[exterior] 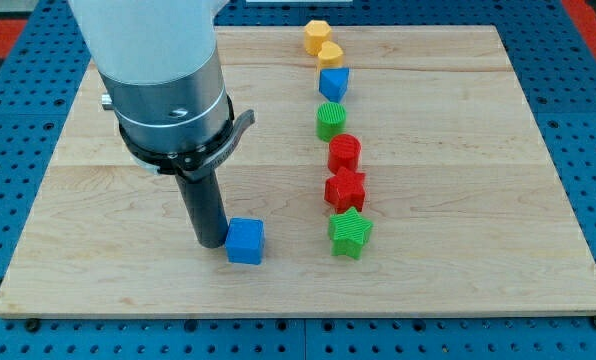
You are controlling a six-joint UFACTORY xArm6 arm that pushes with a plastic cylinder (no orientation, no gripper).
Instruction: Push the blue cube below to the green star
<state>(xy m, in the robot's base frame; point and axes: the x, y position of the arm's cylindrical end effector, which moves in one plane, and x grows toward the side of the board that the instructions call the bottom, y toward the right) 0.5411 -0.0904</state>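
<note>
The blue cube point(245, 241) lies on the wooden board point(458, 260), low and left of centre. My tip point(211, 242) stands right against its left side, touching or nearly so. The green star point(350, 232) lies to the right of the cube at about the same height, a block's width or more away. It is the lowest of a column of blocks.
Above the green star stand a red star point(345, 189), a red cylinder-like block point(344, 153), a green block point(330, 120), a blue block point(334, 82), and two yellow blocks point(322, 42) at the view's top. The arm's grey body point(168, 90) hides the board's upper left.
</note>
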